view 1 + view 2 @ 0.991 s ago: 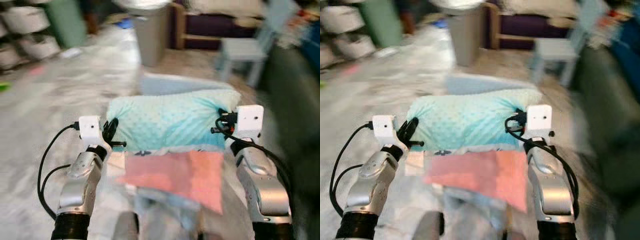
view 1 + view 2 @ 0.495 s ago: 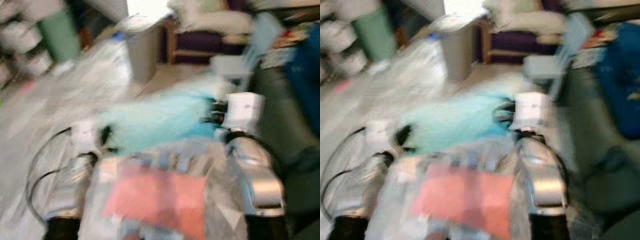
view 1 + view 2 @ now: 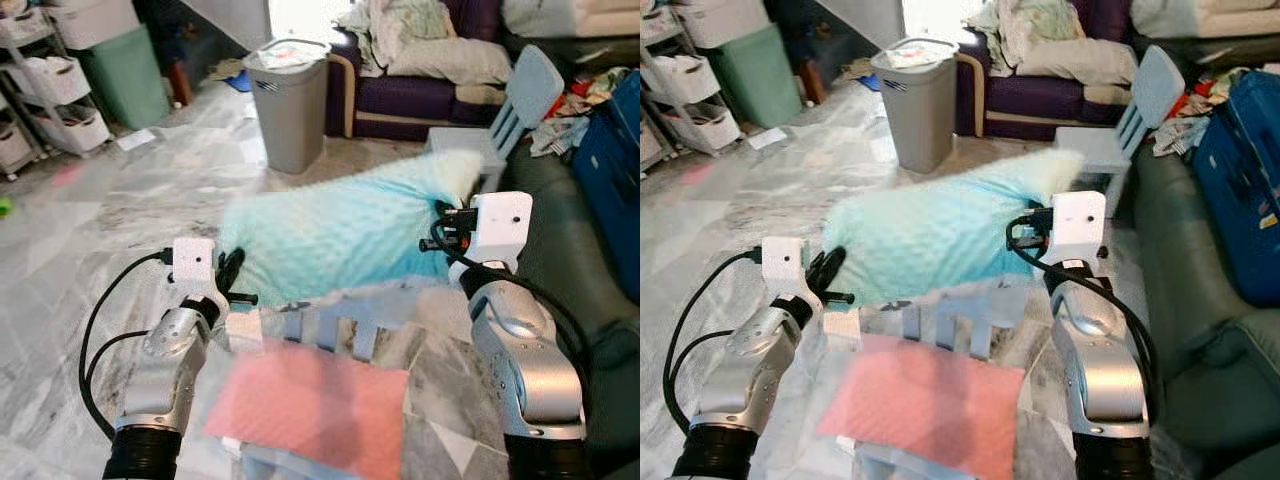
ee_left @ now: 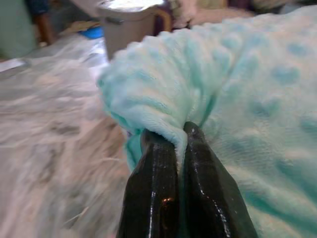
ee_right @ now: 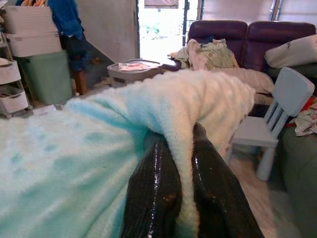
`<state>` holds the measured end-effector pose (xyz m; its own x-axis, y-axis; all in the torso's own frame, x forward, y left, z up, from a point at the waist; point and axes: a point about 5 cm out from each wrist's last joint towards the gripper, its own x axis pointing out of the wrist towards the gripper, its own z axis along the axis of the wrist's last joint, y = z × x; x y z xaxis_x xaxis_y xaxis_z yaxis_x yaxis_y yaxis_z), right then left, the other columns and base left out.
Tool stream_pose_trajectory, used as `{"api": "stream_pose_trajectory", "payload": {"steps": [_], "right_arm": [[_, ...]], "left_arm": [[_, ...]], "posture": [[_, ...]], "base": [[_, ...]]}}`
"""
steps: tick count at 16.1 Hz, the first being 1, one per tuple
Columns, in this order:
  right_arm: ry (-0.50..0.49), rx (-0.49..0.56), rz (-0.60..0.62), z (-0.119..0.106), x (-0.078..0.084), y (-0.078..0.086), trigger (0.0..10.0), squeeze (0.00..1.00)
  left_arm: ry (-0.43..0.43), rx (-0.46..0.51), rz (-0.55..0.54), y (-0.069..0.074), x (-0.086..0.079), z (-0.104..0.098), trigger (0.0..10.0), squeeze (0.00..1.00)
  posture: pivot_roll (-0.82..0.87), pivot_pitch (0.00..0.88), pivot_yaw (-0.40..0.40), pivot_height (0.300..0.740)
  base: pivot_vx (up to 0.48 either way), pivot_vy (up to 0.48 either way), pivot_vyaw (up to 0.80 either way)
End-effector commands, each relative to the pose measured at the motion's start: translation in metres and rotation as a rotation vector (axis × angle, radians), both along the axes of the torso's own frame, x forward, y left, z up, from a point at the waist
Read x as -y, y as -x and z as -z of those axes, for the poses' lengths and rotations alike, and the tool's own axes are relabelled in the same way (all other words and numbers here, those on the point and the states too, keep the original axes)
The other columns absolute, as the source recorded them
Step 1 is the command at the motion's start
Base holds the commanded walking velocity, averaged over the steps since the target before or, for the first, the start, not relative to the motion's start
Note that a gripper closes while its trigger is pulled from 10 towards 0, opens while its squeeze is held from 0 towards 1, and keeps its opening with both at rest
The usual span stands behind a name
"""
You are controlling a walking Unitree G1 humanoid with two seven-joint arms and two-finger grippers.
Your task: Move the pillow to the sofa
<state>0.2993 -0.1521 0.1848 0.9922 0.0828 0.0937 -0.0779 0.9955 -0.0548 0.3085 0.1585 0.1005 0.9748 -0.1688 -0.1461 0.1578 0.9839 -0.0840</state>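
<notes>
A big, soft, bumpy pillow in light blue-green hangs in the air between the two grippers. The left gripper pinches a fuzzy fold of one end between its shiny black fingers. The right gripper pinches the other end the same way. Past the fingers stand a gray bin and a small blue chair.

The pillow is soft, dimpled plush cloth; the floor is glossy veined marble.
</notes>
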Motion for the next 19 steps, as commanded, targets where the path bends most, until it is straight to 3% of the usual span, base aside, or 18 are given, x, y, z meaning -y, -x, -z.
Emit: {"api": "stream_pose_trajectory", "payload": {"steps": [1, 6, 19], "right_arm": [[-0.005, 0.024, 0.010, -0.008, 0.002, -0.001, 10.0, 0.00], [0.001, 0.012, 0.016, -0.007, 0.004, -0.001, 10.0, 0.00], [-0.016, -0.015, -0.002, -0.004, 0.004, 0.002, 10.0, 0.00]], "left_arm": [[-0.016, -0.007, -0.001, -0.003, 0.005, -0.003, 10.0, 0.00], [0.149, 0.020, 0.020, -0.006, 0.004, -0.016, 10.0, 0.00], [0.181, 0.000, 0.029, 0.000, 0.007, -0.015, 10.0, 0.00]], "posture": [[-0.08, 0.000, 0.054, 0.740], [-0.09, 0.000, 0.052, 0.740], [-0.09, 0.000, 0.042, 0.740]], "base": [[0.000, 0.000, 0.00], [0.000, 0.000, 0.00], [0.000, 0.020, 0.00]]}}
